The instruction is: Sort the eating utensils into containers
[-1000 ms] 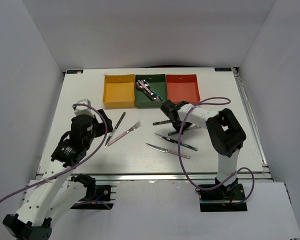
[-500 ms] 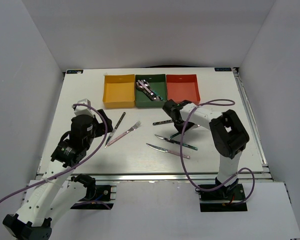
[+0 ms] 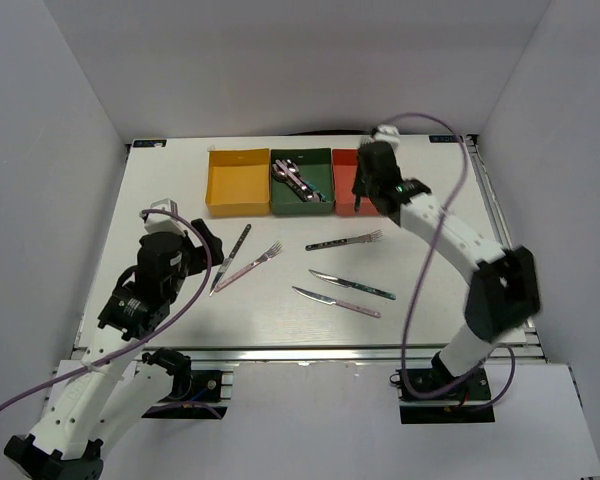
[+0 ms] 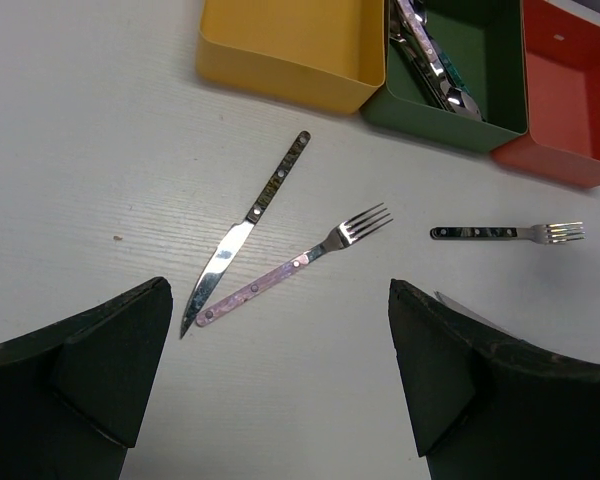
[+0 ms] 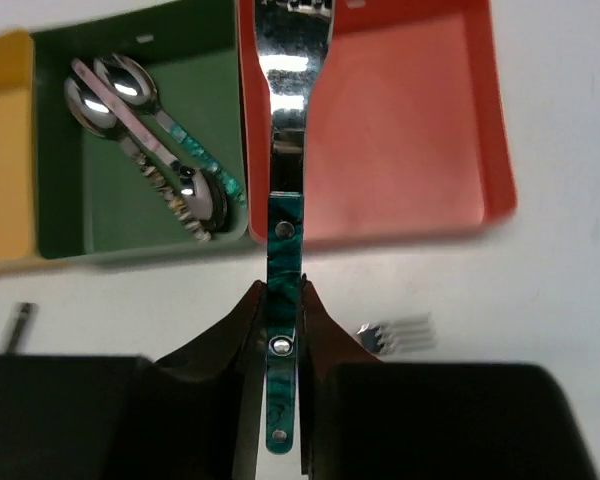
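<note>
My right gripper is shut on the teal handle of a silver fork, held in the air over the near-left part of the red-orange bin. Its head runs off the top edge. The dark green bin holds spoons. The yellow bin shows nothing inside. My left gripper is open and empty, high over the table, to the left of a dark-handled knife and a pink-handled fork.
On the table lie a dark-handled fork, a teal-handled knife and a pink-handled knife. The three bins stand in a row at the back. White walls close in the table on three sides.
My right gripper has risen from the table's middle with the teal-handled fork and moved back to the red-orange bin. The left arm has hardly moved.
</note>
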